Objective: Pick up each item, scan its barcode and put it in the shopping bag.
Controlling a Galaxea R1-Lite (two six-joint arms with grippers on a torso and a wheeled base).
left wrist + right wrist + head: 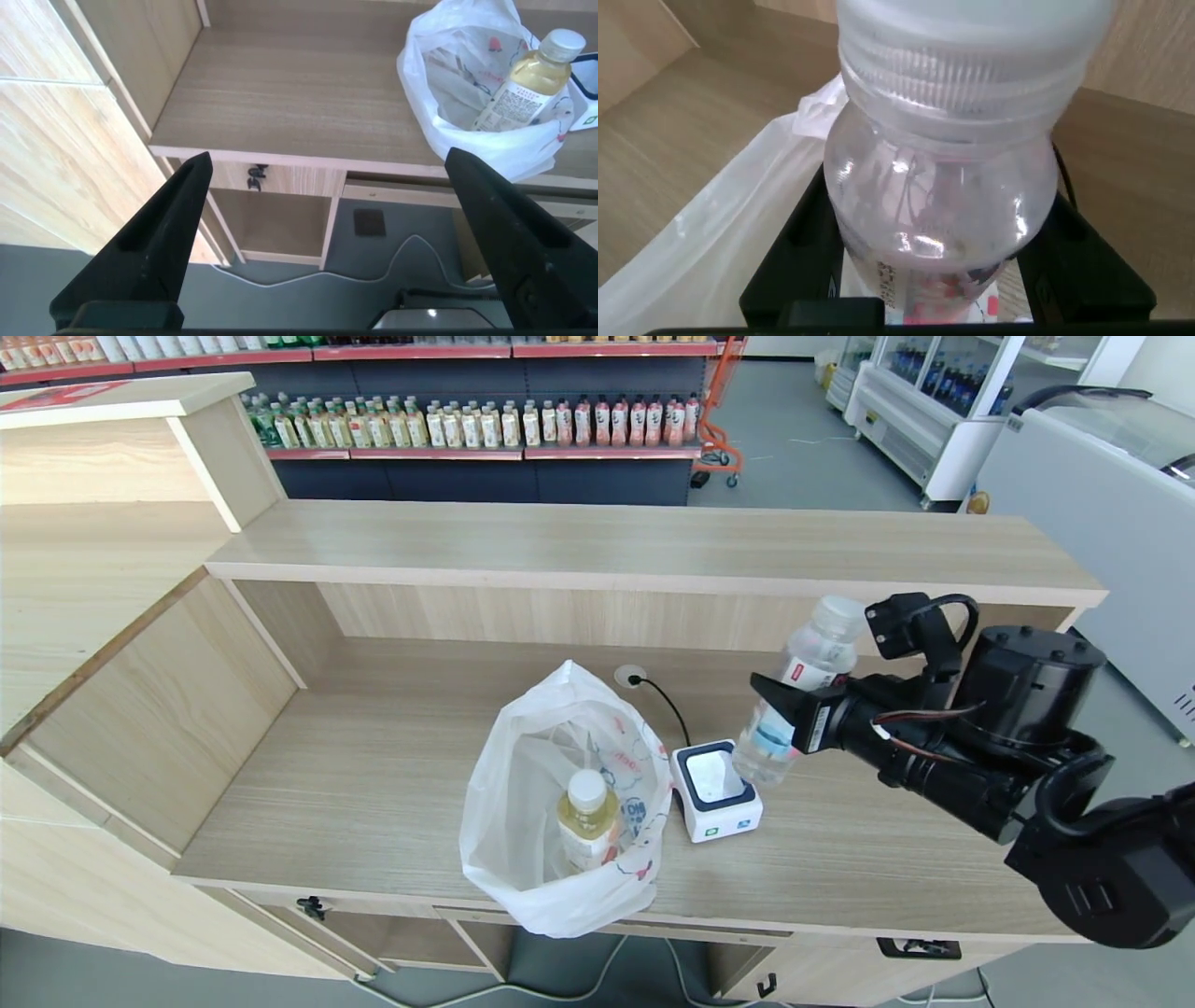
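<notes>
A pale wood-grain checkout counter (373,775) fills the middle of the head view. A raised ledge (607,546) of the same wood runs across the frame above it. At lower centre a thin white plastic shopping bag (495,803) stands open on the counter. Just beside it on the right sits a small white box-shaped scanner (714,789) with a dark-rimmed window on top. A thin black cable (665,707) runs from the scanner up to a round grey grommet (630,675) set in the counter surface near the frame's centre.

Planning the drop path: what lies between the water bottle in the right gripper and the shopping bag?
The white barcode scanner stands on the counter between bottle and bag, as the head view shows.
</notes>
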